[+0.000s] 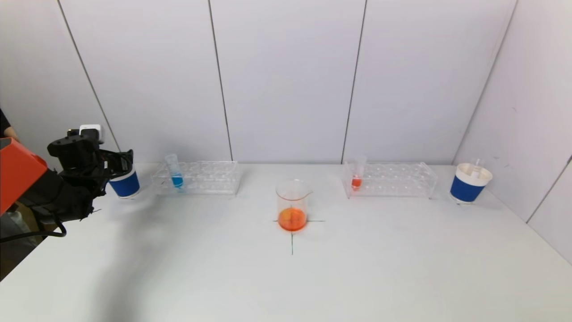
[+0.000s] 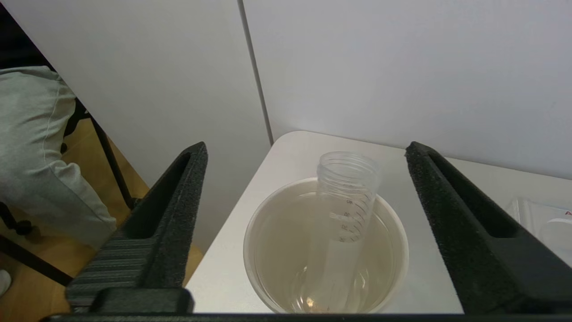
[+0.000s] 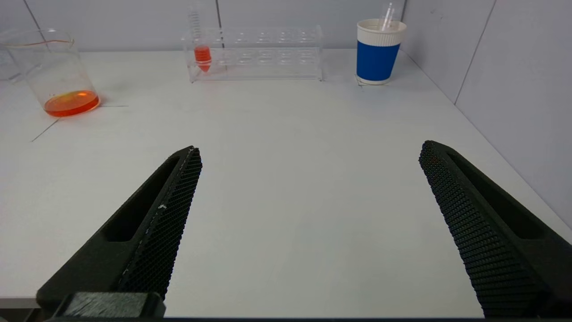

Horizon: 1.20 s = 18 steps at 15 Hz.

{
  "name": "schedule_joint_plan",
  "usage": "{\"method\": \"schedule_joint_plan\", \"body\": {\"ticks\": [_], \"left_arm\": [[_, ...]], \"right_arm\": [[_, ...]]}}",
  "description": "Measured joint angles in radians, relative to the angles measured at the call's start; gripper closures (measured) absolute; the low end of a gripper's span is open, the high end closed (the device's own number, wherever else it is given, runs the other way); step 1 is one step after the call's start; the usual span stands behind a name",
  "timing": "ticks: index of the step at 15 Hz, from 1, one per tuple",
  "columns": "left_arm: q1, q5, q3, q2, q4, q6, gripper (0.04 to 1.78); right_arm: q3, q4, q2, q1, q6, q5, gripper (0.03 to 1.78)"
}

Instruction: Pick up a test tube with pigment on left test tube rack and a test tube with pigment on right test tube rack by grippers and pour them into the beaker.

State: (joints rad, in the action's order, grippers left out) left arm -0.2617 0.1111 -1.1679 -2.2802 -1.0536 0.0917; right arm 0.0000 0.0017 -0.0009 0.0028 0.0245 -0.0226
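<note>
The beaker (image 1: pixel 292 205) stands at the table's middle with orange liquid in its bottom. A tube with blue pigment (image 1: pixel 175 173) stands upright in the left rack (image 1: pixel 210 178). The right rack (image 1: pixel 397 180) holds a tube with red pigment (image 1: pixel 357 177), also seen from the right wrist (image 3: pixel 202 56). My left gripper (image 2: pixel 306 147) is open above a blue paper cup (image 2: pixel 247 250) at the far left. An empty clear tube (image 2: pixel 346 197) leans free inside that cup. My right gripper (image 3: pixel 311 147) is open over bare table, with nothing between its fingers.
A second blue cup (image 1: pixel 469 184) with an empty tube stands at the far right beside the right rack. The left cup (image 1: pixel 126 184) sits near the table's left back corner, next to the wall. A black cross is marked under the beaker.
</note>
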Motion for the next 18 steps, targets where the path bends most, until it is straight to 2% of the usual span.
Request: {"method": "schedule_joint_plan", "body": {"ticks": [2,4,12,18], "left_arm": [[0.000,0.000,0.000,0.000,0.000,0.000,0.09],[0.000,0.000,0.000,0.001,0.000,0.000,0.05],[0.012,-0.027,0.000,0.047,0.023,-0.007,0.06],[0.100,-0.027,0.007,0.242,0.149,-0.055,0.06]], "right_arm": [[0.000,0.000,0.000,0.000,0.000,0.000,0.04],[0.000,0.000,0.000,0.000,0.000,0.000,0.04],[0.000,0.000,0.000,0.000,0.000,0.000,0.04],[0.000,0.000,0.000,0.000,0.000,0.000,0.04]]}}
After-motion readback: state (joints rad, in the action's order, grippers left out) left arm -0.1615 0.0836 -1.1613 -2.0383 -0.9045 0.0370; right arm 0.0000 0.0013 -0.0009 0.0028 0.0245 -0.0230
